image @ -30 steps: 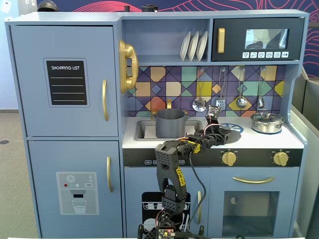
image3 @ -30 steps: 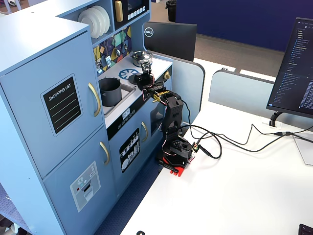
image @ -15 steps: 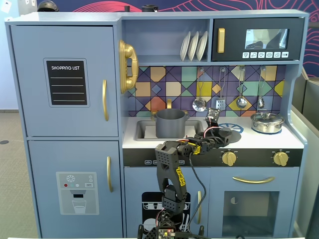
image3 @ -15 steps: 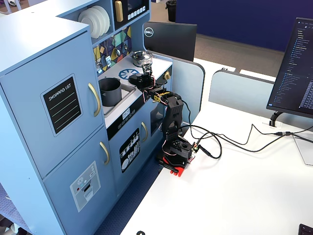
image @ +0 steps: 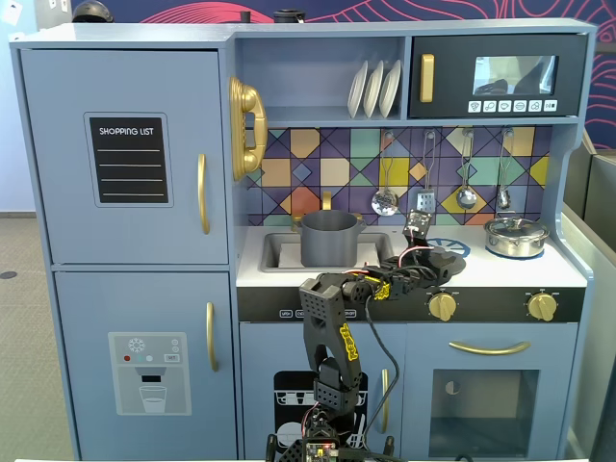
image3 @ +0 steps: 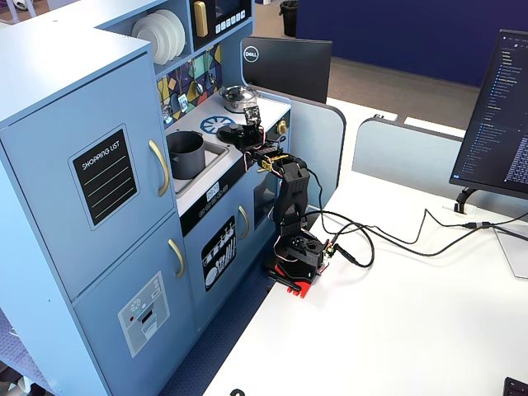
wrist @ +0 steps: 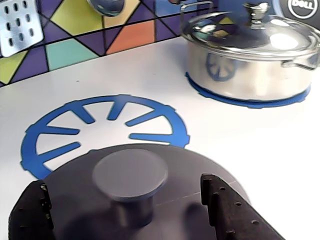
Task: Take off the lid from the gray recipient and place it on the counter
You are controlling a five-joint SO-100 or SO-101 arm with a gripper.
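The dark-gray lid [wrist: 200, 172] lies on the white counter [wrist: 260, 150], covering the near edge of the blue burner print [wrist: 107, 125]. My gripper [wrist: 125, 186] is open just above it. Its two black fingers [wrist: 227, 210] stand left and right of the lid's round knob [wrist: 130, 172], with a gap on each side. The gray recipient [image: 329, 238] stands uncovered in the sink cut-out to the left, also showing in the other fixed view [image3: 187, 153]. In both fixed views the arm reaches over the counter's front edge to the lid [image: 445, 260], [image3: 238, 132].
A shiny silver pot [wrist: 250, 55] with its own lid stands on the second burner print at the right. Utensils [image: 385, 197] hang on the tiled back wall. Gold stove knobs [image: 442, 306] sit below the counter edge. A monitor [image3: 285, 70] stands beside the kitchen.
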